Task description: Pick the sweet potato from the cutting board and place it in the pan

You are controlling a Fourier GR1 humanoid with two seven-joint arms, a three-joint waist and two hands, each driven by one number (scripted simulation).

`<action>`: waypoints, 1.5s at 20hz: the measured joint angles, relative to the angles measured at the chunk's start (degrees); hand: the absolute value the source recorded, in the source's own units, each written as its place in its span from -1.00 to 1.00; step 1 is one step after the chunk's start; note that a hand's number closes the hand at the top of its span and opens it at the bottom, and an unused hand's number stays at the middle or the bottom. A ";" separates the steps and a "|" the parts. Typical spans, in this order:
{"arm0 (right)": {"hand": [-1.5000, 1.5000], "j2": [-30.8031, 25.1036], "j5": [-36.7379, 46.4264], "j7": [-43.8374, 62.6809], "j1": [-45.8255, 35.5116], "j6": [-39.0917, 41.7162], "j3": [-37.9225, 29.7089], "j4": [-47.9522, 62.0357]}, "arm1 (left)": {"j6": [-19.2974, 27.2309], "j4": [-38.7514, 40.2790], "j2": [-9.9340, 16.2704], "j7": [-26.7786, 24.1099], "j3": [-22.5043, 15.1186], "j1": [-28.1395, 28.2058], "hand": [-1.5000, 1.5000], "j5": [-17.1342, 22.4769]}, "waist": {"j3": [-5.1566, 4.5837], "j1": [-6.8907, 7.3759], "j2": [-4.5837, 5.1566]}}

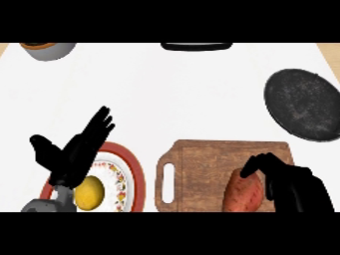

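An orange-brown sweet potato (244, 195) lies on the wooden cutting board (209, 169), at its near right part. My right hand (294, 187) is right beside it on the right, fingers curled over its top edge and touching it. The dark round pan (306, 103) sits to the far right, beyond the board, with its handle pointing to the view's right edge. My left hand (77, 147) stays open at the left, fingers straight and up, above a plate.
A red-rimmed patterned plate (132, 172) with a yellow lemon-like fruit (89, 193) sits left of the board. A grey bowl (49, 50) stands at the far left corner. A black object (196, 46) lies at the far edge.
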 measured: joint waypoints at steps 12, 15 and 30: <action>1.00 -3.29 -18.91 -20.51 -2.07 -12.43 -22.07 19.12 | -1.26 0.64 -0.88 -0.71 0.07 0.08 0.00 -1.11 | -0.07 1.23 0.21; 1.00 -4.04 -18.81 -24.87 -6.79 -15.00 -25.77 27.97 | -1.25 -0.72 -1.13 0.29 -0.20 0.34 0.00 -1.19 | -0.07 1.49 0.23; 1.00 -7.62 -26.83 -49.83 -32.10 -34.09 -45.82 76.80 | -2.46 0.42 -1.79 0.62 0.45 -1.40 0.00 -1.74 | 0.01 2.76 0.71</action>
